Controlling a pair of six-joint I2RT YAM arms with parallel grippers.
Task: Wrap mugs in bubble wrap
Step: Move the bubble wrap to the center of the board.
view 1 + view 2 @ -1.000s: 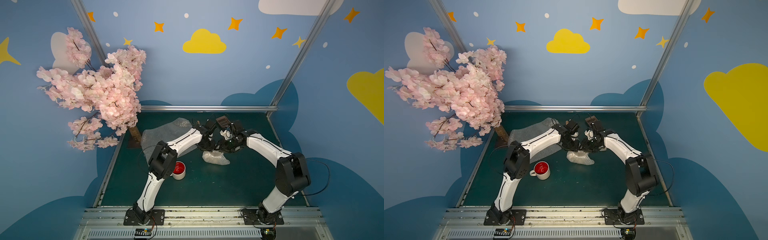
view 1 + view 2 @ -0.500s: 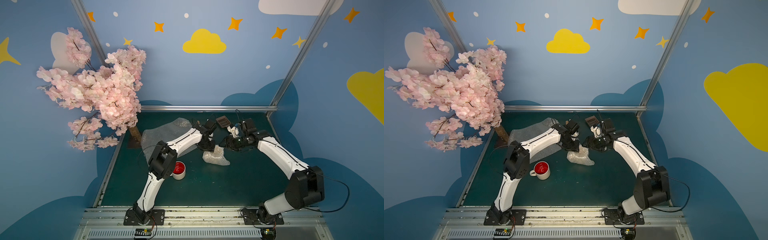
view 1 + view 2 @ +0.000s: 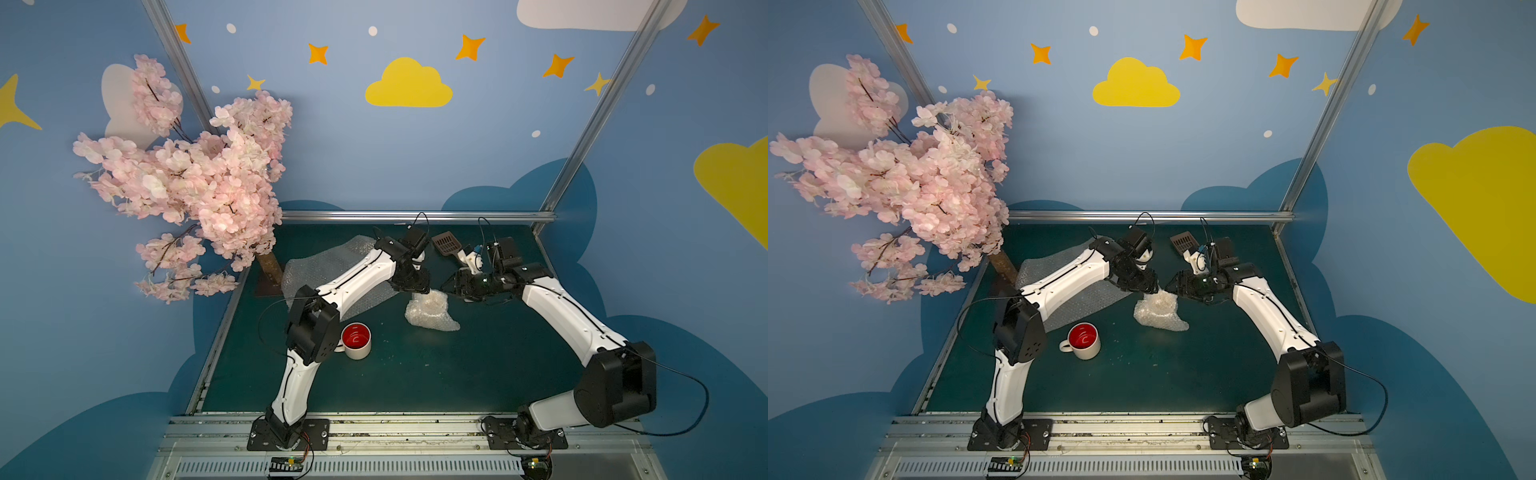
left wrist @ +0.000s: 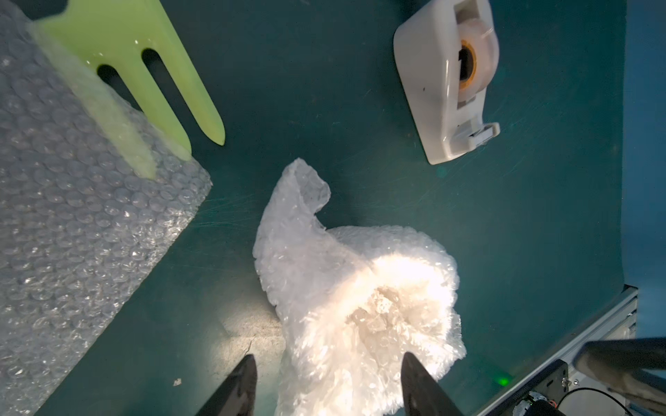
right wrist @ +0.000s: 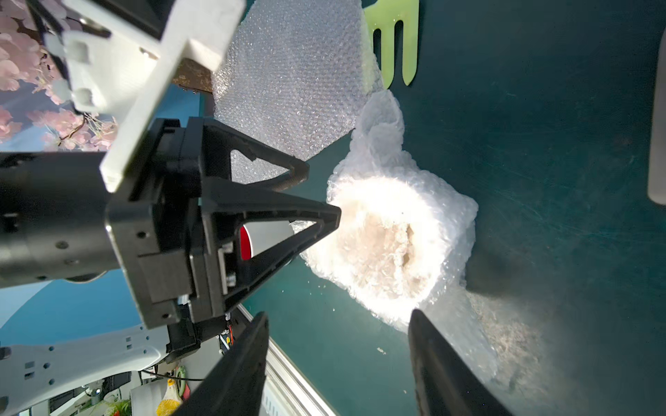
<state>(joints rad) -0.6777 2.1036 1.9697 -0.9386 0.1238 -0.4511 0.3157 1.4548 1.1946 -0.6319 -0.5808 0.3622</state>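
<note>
While the left pincer [image 4: 328,356] and right pincer [image 5: 338,313] stand apart by the bubble-wrap bundle [image 3: 430,309], the scuffed green tabletop [image 3: 478,365] around it meets cloud-painted blue walls [image 3: 415,166].

The bubble wrap bundle [image 4: 360,306] hides whatever it encloses, so its contents cannot be told; the flat bubble wrap sheet [image 3: 316,270] lies partly under the left arm [image 3: 357,274] in both top views; the green fork-shaped piece [image 4: 108,28] is cut off by the frame edge and half veiled by that sheet; in a top view the red-lined mug [image 3: 356,341] has its handle just beside the arm's elbow.
</note>
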